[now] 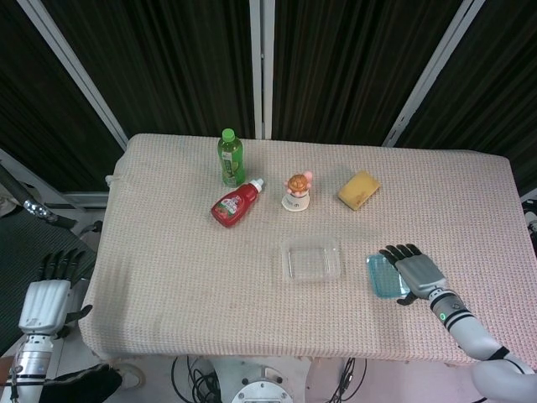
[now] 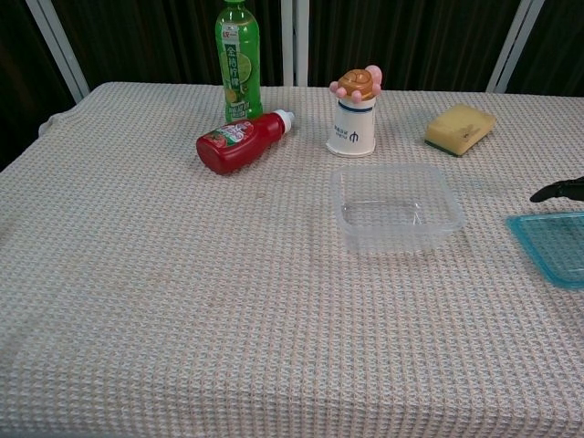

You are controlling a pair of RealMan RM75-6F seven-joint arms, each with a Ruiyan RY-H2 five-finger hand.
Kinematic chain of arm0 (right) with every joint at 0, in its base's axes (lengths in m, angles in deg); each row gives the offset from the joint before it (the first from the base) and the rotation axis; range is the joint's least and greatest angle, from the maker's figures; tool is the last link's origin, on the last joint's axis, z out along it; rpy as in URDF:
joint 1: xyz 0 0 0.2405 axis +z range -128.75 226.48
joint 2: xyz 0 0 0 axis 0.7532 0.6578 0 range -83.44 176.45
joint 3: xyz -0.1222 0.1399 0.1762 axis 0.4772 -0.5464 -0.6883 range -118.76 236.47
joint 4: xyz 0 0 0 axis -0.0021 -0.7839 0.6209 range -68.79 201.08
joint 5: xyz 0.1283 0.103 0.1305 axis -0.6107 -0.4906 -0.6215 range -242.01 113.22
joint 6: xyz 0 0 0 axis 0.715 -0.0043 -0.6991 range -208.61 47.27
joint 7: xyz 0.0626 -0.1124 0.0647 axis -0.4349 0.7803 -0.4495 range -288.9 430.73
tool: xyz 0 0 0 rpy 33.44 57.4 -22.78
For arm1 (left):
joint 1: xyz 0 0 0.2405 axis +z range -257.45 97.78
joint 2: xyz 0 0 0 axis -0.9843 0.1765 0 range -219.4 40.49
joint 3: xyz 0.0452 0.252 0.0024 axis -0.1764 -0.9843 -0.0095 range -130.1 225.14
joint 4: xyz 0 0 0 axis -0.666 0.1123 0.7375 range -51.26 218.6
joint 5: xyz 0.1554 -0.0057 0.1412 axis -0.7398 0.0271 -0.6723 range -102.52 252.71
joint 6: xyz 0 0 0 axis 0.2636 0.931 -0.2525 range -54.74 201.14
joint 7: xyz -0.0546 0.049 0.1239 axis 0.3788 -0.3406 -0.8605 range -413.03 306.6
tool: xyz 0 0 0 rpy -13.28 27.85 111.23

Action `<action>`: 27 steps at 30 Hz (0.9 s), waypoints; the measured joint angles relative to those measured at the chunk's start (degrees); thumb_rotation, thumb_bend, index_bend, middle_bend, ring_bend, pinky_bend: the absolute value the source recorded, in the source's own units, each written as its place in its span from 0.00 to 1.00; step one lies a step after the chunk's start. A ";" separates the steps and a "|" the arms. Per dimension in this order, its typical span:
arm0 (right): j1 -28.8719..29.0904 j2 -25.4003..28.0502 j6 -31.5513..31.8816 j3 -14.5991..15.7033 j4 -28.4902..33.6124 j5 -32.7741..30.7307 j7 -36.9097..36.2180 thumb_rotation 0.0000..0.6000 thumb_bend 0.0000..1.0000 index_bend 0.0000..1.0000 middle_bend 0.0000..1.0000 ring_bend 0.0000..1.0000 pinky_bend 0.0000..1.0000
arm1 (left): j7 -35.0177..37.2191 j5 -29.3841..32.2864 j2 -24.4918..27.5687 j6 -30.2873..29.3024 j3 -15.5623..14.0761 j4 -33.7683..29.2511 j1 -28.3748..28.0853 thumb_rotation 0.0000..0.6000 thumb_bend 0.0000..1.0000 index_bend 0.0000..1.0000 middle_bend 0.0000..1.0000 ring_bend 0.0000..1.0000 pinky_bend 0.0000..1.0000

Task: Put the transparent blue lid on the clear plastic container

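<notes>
Beige waffle-weave cloth [image 1: 168,252] over the whole table, dark curtains [image 1: 168,59] and pale slanted bars behind. Nearest, off the table's left edge and above its level: left hand [image 1: 46,298], fingers straight, slightly apart, holding nothing. At the near right, above the cloth: right hand [image 1: 417,270], fingers spread and extended, covering the right part of the transparent blue lid [image 1: 383,275]; only dark fingertips [image 2: 557,191] visible at the right edge of the chest view, above the lid's far rim; contact with the lid impossible to judge. Lid flat on the cloth, just right of the clear plastic container [image 1: 311,258], apart from it. Container upright, open side up, near the table's middle. Farther back, in a loose row: red ketchup bottle [image 1: 236,204] on its side with white cap toward the far right, white cup topped with a small figurine [image 1: 295,192], yellow sponge [image 1: 358,190]. Farthest, just behind the ketchup: upright green drink bottle [image 1: 231,157].
</notes>
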 measured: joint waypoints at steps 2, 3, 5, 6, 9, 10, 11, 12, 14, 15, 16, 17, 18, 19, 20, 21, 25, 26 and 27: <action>0.47 -0.70 -0.75 0.31 -0.84 -0.45 -0.12 1.00 0.00 0.00 0.03 0.00 0.00 | -0.05 -0.15 0.09 -0.02 -0.03 -0.14 -0.06 1.00 0.00 0.10 0.05 0.00 0.00; 0.60 -0.92 -0.96 0.42 -1.13 -0.57 -0.35 1.00 0.00 0.00 0.03 0.00 0.00 | -0.09 -0.15 0.13 -0.04 -0.02 -0.20 -0.07 1.00 0.00 0.10 0.05 0.00 0.00; 0.84 -1.35 -1.13 0.64 -1.79 -0.63 -1.02 1.00 0.00 0.00 0.04 0.00 0.00 | -0.23 -0.07 0.21 -0.02 0.00 -0.33 -0.11 1.00 0.00 0.10 0.05 0.00 0.00; 0.90 -1.53 -1.12 0.73 -2.10 -0.62 -1.29 1.00 0.00 0.00 0.04 0.00 0.00 | -0.29 -0.03 0.24 0.03 0.00 -0.38 -0.13 1.00 0.00 0.10 0.05 0.00 0.00; 1.00 -2.00 -0.80 1.11 -2.97 -0.31 -1.96 1.00 0.00 0.00 0.05 0.00 0.00 | -0.48 0.06 0.29 0.22 0.02 -0.56 -0.28 1.00 0.00 0.10 0.05 0.00 0.00; 1.03 -2.15 -0.69 1.26 -3.24 -0.23 -2.15 1.00 0.00 0.00 0.05 0.00 0.00 | -0.53 0.06 0.29 0.27 0.02 -0.59 -0.33 1.00 0.00 0.10 0.05 0.00 0.00; 1.06 -2.26 -0.65 1.36 -3.43 -0.20 -2.26 1.00 0.00 0.00 0.06 0.00 0.00 | -0.60 0.06 0.28 0.33 0.02 -0.61 -0.38 1.00 0.00 0.10 0.05 0.00 0.00; 1.11 -2.36 -0.65 1.45 -3.61 -0.19 -2.40 1.00 0.00 0.00 0.06 0.00 0.00 | -0.65 0.06 0.26 0.39 0.02 -0.62 -0.43 1.00 0.00 0.10 0.05 0.00 0.00; 1.21 -2.60 -0.65 1.63 -3.95 -0.10 -2.80 1.00 0.00 0.00 0.07 0.00 0.00 | -0.73 0.08 0.21 0.46 -0.01 -0.65 -0.49 1.00 0.00 0.10 0.05 0.00 0.00; 1.21 -2.70 -0.55 1.66 -4.05 0.03 -3.01 1.00 0.00 0.00 0.09 0.00 0.00 | -0.74 0.11 0.22 0.48 -0.01 -0.67 -0.50 1.00 0.00 0.10 0.05 0.00 0.00; 1.16 -2.86 -0.26 1.69 -4.21 0.36 -3.39 1.00 0.00 0.00 0.11 0.00 0.00 | -0.75 0.14 0.24 0.49 -0.01 -0.69 -0.51 1.00 0.00 0.10 0.05 0.00 0.00; 1.10 -2.99 0.03 1.70 -4.35 0.70 -3.75 1.00 0.00 0.00 0.14 0.00 0.00 | -0.74 0.17 0.26 0.50 -0.03 -0.69 -0.50 1.00 0.00 0.10 0.05 0.00 0.00; 1.00 -3.13 0.38 1.72 -4.53 1.10 -4.16 1.00 0.00 0.00 0.17 0.00 0.00 | -0.71 0.17 0.26 0.49 -0.03 -0.68 -0.51 1.00 0.00 0.10 0.05 0.00 0.00; 0.84 -3.34 0.87 1.75 -4.84 1.70 -4.78 1.00 0.00 0.00 0.21 0.00 0.00 | -0.69 0.18 0.26 0.50 -0.05 -0.65 -0.51 1.00 0.00 0.10 0.05 0.00 0.00; 0.69 -3.49 1.22 1.78 -5.10 2.11 -5.30 1.00 0.01 0.00 0.25 0.00 0.00 | -0.66 0.22 0.27 0.53 -0.08 -0.64 -0.51 1.00 0.00 0.10 0.05 0.00 0.00; 0.53 -3.67 1.63 1.81 -5.41 2.56 -5.85 1.00 0.02 0.00 0.29 0.01 0.00 | -0.63 0.23 0.28 0.56 -0.09 -0.62 -0.51 1.00 0.00 0.10 0.05 0.00 0.00; -0.34 -4.36 3.47 1.96 -7.06 4.63 -8.69 1.00 0.04 0.00 0.35 0.03 0.00 | -0.59 0.27 0.31 0.71 -0.11 -0.56 -0.61 1.00 0.00 0.10 0.05 0.00 0.00; -0.52 -4.42 3.96 1.96 -7.26 5.05 -9.28 1.00 0.05 0.00 0.36 0.04 0.00 | -0.57 0.22 0.32 0.71 -0.11 -0.57 -0.65 1.00 0.00 0.10 0.05 0.00 0.00; -0.72 -4.42 4.54 1.95 -7.37 5.48 -9.83 1.00 0.05 0.00 0.36 0.04 0.00 | -0.57 0.17 0.32 0.68 -0.12 -0.58 -0.66 1.00 0.00 0.10 0.05 0.00 0.00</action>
